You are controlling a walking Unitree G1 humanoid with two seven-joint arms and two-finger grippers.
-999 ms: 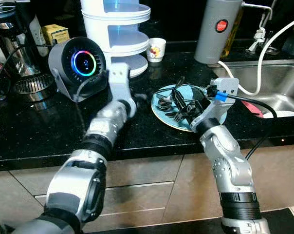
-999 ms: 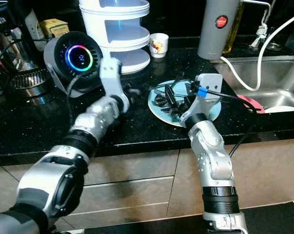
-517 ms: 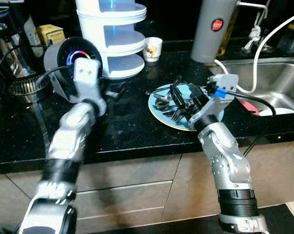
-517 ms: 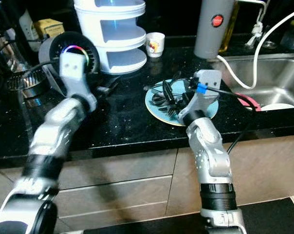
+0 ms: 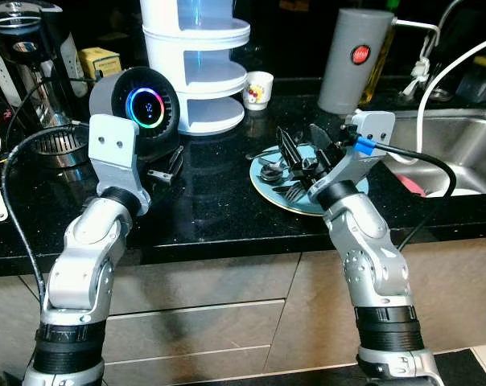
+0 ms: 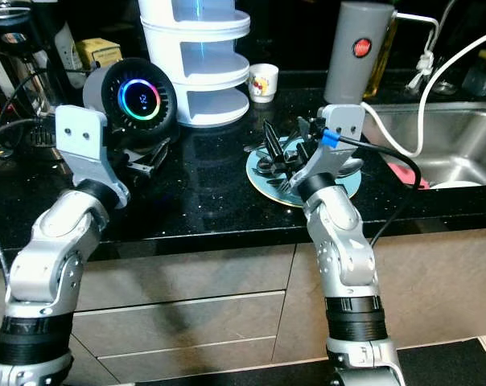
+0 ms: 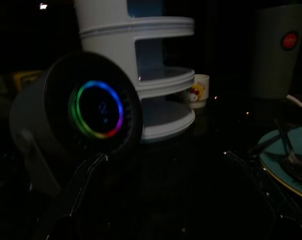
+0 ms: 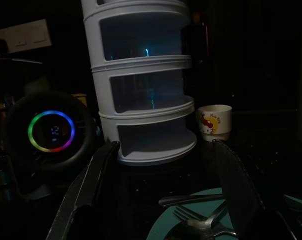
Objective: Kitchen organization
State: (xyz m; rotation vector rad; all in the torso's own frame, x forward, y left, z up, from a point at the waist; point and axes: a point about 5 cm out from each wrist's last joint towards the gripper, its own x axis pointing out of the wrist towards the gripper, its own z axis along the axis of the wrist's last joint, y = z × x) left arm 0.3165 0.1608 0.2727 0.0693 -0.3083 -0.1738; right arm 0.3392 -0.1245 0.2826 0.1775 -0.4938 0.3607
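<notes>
Hovering: right gripper (image 5: pixel 301 143) spread wide over one plate (image 5: pixel 339 195) | left gripper (image 5: pixel 166 165) fingers apart | one cup (image 5: pixel 259 85)

Both silver arms are bent at the elbow and reach forward. The right gripper (image 5: pixel 302 145) is held up with its two black fingers spread wide apart. The left gripper (image 5: pixel 164 166) is also held up, and its black fingers (image 7: pixel 86 172) are spread apart too.

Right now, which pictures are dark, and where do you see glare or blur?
Both wrist views are very dark; the round device's colour ring glows brightly there. In the eye views the light is even and sharp, with small reflections on the black countertop and a bright glow in the white tiered stand.
</notes>
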